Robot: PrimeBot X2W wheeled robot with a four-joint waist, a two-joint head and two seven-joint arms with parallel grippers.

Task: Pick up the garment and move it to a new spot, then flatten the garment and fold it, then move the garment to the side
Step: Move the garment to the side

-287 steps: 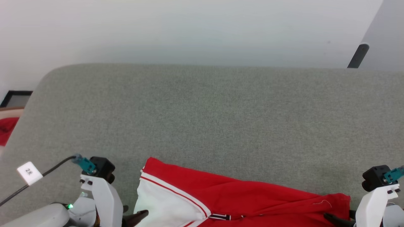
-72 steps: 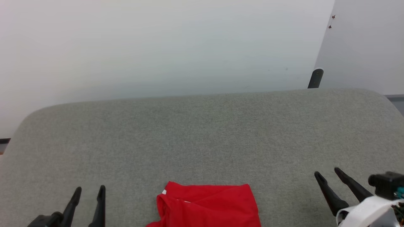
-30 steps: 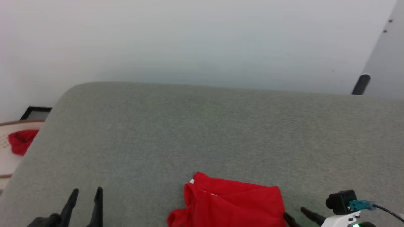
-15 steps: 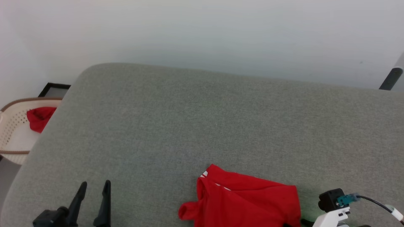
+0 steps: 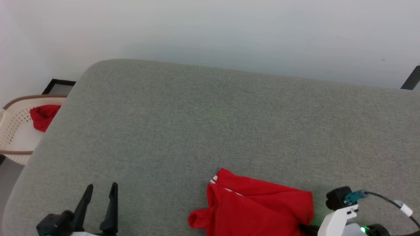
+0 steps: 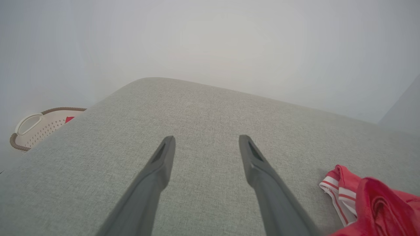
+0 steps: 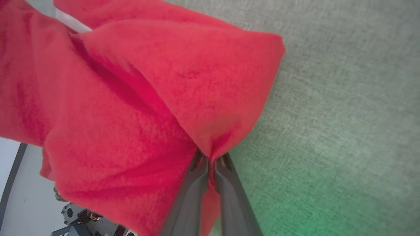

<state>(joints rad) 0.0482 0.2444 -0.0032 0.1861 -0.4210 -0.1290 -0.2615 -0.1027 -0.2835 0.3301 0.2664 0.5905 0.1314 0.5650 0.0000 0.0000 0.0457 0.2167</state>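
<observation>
As viewed from the head and both wrists:

Grey surface: broad padded top in grey woven fabric, rounded at the far-left corner; faint green glow on it just beside the right gripper's fingers.

Garment: red jersey, folded into a compact bundle, lying at the near middle-right of the surface; lower part cut off by the head view's bottom edge; a rounded red fold sticking out on its left side.

Garment trim: red-and-white stripes at the bundle's far-left corner, plain in the left wrist view.

Right gripper: fingers pressed together, pinching red cloth at the bundle's right-hand corner; fabric puckered to a point where clamped.

Gripped corner: possibly raised a little off the surface; hard to judge from these angles.

Left gripper: fingers spread apart, nothing between them, over bare surface at the lower left, well apart from the garment; tips pointing toward the wall.

Basket: cream, perforated, brown-rimmed, beyond the surface's left edge.

Red cloth: crumpled inside the basket.

Wall: plain, pale, behind the surface.

Right wrist camera: black block with teal plug and dark cable, just right of the garment.
</observation>
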